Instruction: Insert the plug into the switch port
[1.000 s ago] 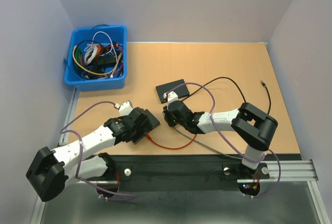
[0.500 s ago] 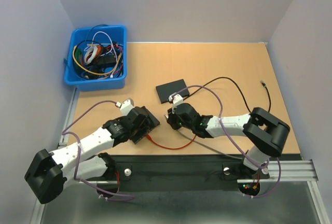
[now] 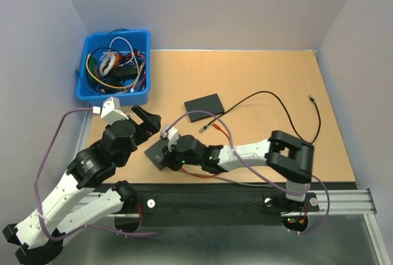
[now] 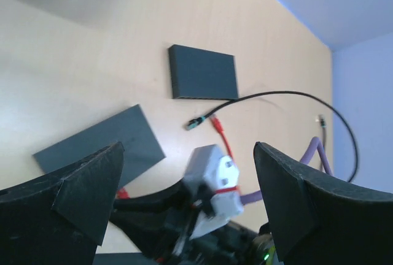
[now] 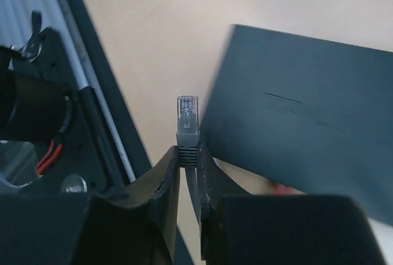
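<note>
A dark flat switch (image 3: 157, 150) lies near the table's front edge, and it fills the right of the right wrist view (image 5: 307, 111). My right gripper (image 3: 169, 156) reaches over it from the right. This gripper (image 5: 189, 153) is shut on the grey boot of a clear plug (image 5: 187, 118). The plug sticks out past the fingertips, just beside the switch's corner and apart from it. No port shows. My left gripper (image 3: 145, 118) hangs open and empty above the table, left of the switch (image 4: 101, 145), with its fingers (image 4: 80, 197) spread wide.
A second dark box (image 3: 204, 107) lies mid-table. A red cable and a black cable with a teal-tipped plug (image 4: 195, 122) trail to the right. A blue bin (image 3: 86, 90) of cables stands at the back left. The black front rail (image 5: 92, 118) runs close beside the plug.
My left arm has lifted and drawn back to the left, leaving the near switch on the table. My right gripper has moved left with the plug to that switch.
</note>
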